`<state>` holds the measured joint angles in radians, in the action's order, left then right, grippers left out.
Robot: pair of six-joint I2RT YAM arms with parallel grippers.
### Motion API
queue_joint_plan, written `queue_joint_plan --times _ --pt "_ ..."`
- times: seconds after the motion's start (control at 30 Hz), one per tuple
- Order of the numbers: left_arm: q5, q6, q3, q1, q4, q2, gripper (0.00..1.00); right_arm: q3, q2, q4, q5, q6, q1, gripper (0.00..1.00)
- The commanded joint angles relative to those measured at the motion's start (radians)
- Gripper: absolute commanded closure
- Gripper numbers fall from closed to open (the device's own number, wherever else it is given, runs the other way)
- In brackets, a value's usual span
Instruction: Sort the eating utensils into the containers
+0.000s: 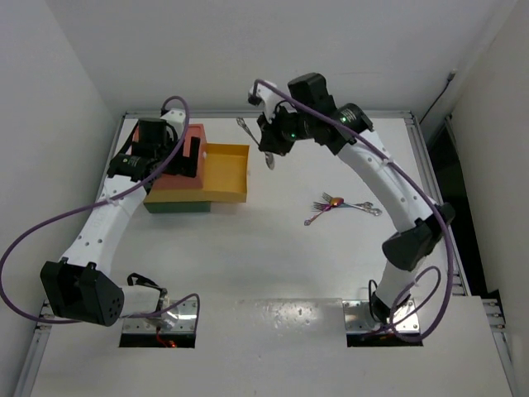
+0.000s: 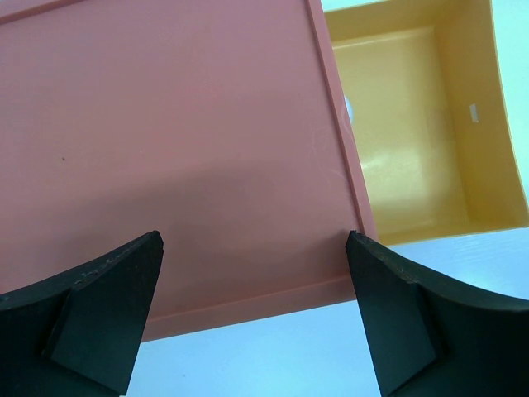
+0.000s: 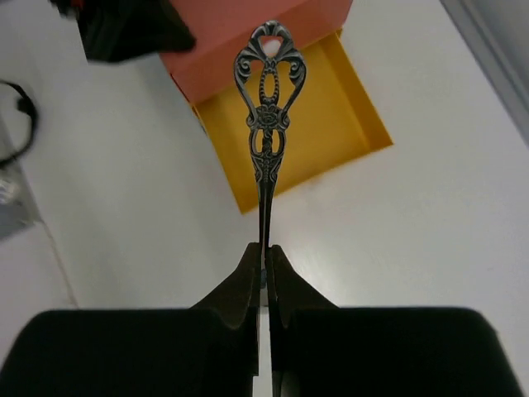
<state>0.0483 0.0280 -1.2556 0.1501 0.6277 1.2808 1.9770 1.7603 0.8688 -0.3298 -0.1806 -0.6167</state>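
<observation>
Fingers (image 3: 240, 289) of the right gripper (image 3: 264, 258) are squeezed together on the thin stem of a silver spoon (image 3: 266, 124), holding it clear of the table (image 1: 273, 248). Its ornate openwork handle sticks straight out past the fingertips. The part behind the pinch is hidden in the wrist view.

From above, the spoon hangs just right of the drawer block (image 1: 169, 184), close to the far right corner of the yellow drawer (image 1: 225, 174). That drawer is pulled out to the right from under the block's red top (image 2: 165, 124), and a green layer (image 1: 178, 207) shows along the block's near edge.

The left gripper (image 2: 254, 240) is over the red top near its right edge. Its two black fingers are spread wide, with the red surface and a bit of the white table showing between them. Whether they touch it cannot be told.

Other utensils (image 1: 335, 204) lie in a small heap on the table well to the right of the block. Orange, purple and silver pieces cross one another, some of them plainly forks.
</observation>
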Motion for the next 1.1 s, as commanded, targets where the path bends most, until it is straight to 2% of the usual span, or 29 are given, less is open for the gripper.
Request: queue_joint_plan --times 0.0,0.1,0.23,0.3,0.47,0.77,0.8,0.87,0.93,0.97,1.03,1.07 --pt "-0.011 0.023 -0.041 -0.011 0.003 -0.012 0.00 0.151 0.138 -0.003 -0.146 0.255 0.018 1.00" --pt "-0.011 0.023 -0.041 -0.011 0.003 -0.002 0.00 0.250 0.261 -0.046 -0.198 0.326 0.018 1.00" --pt "-0.021 0.032 -0.041 -0.011 0.003 -0.001 0.00 0.261 0.370 -0.155 -0.291 0.484 0.028 1.00" --pt "-0.008 0.032 -0.041 -0.011 0.003 -0.001 0.00 0.261 0.410 -0.197 -0.322 0.512 0.028 1.00" --pt "0.001 0.023 -0.041 -0.020 0.003 -0.001 0.00 0.313 0.484 -0.244 -0.322 0.521 0.028 1.00" --pt "-0.008 0.023 -0.031 -0.020 0.003 0.017 0.00 0.327 0.565 -0.165 -0.302 0.457 0.028 1.00" --pt "-0.008 0.023 -0.031 -0.020 0.003 0.026 0.00 0.327 0.576 -0.156 -0.314 0.443 0.028 0.92" --pt "-0.008 0.023 -0.031 -0.020 0.003 0.026 0.00 0.327 0.576 -0.145 -0.314 0.419 0.028 0.84" --pt "-0.008 0.023 -0.031 -0.020 -0.006 0.026 0.00 0.327 0.576 -0.133 -0.314 0.405 0.028 0.72" --pt "-0.008 0.023 -0.031 -0.020 -0.006 0.026 0.00 0.336 0.565 -0.123 -0.314 0.394 0.028 0.61" --pt "-0.008 0.023 -0.031 -0.020 -0.006 0.037 0.00 0.336 0.550 -0.123 -0.342 0.394 0.028 0.55" --pt "-0.008 0.032 -0.031 -0.020 -0.006 0.037 0.00 0.336 0.523 -0.123 -0.353 0.394 0.040 0.55"
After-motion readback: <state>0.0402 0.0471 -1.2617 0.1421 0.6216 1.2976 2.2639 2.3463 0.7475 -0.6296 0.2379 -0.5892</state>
